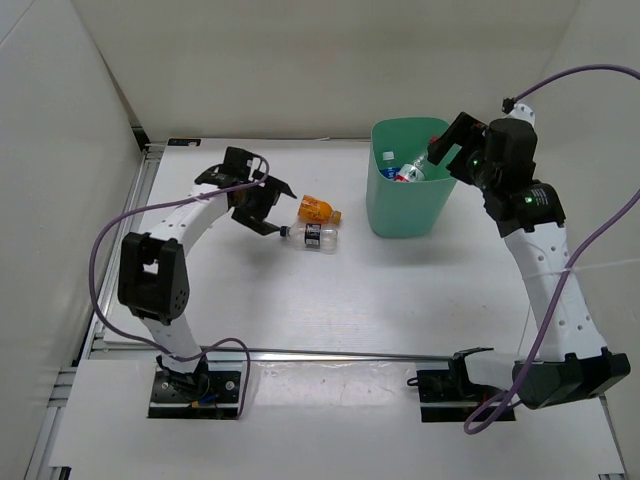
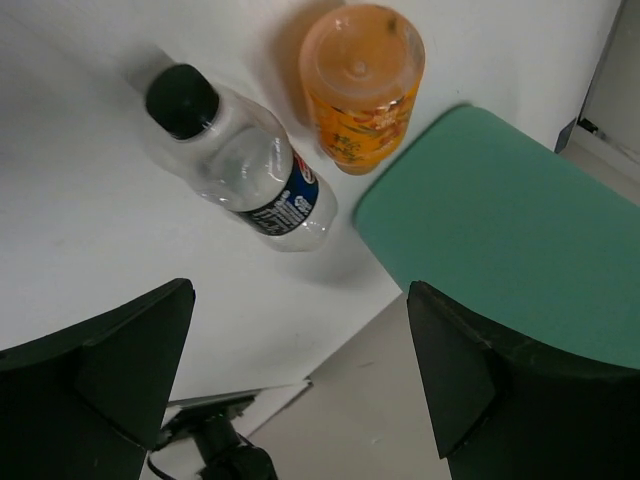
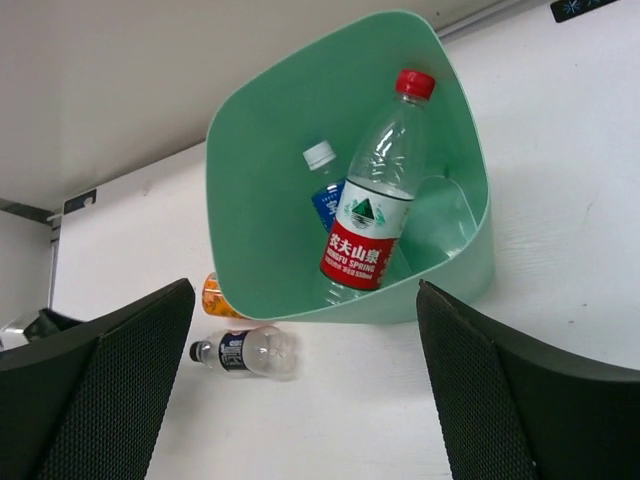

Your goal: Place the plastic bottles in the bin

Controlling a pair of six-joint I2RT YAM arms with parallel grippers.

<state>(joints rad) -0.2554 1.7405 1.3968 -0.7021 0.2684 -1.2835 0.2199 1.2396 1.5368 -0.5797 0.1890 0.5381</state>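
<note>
Both sets of jaws are spread wide and holding nothing. The left gripper [image 2: 300,300] hangs just beside the two bottles lying on the table [image 1: 300,330], fingers parted on either side of empty air. The right gripper [image 3: 305,295] is released above the mint-green bin [image 3: 270,180], its camera looking at a slant into the opening. That pose reads like a drop point: directly over the rim, so anything let go falls inside rather than clipping the wall. And look in the bin: a red-label water bottle [image 3: 368,225] with a red cap leans upright against the far wall, and tucked behind it is a second clear bottle [image 3: 325,195] with a blue label and pale cap. So two are in, by my count. Two remain out on the table, well apart from the bin: the dark-label bottle [image 2: 240,160], on its side with its black cap towards the left arm, and the stubby orange bottle [image 2: 362,85], right beside it and close enough that I cannot tell whether they touch. The left arm looks lined up for the dark-label one, the nearer of the pair, with the orange neighbour crowding one side of the grasp.
</note>
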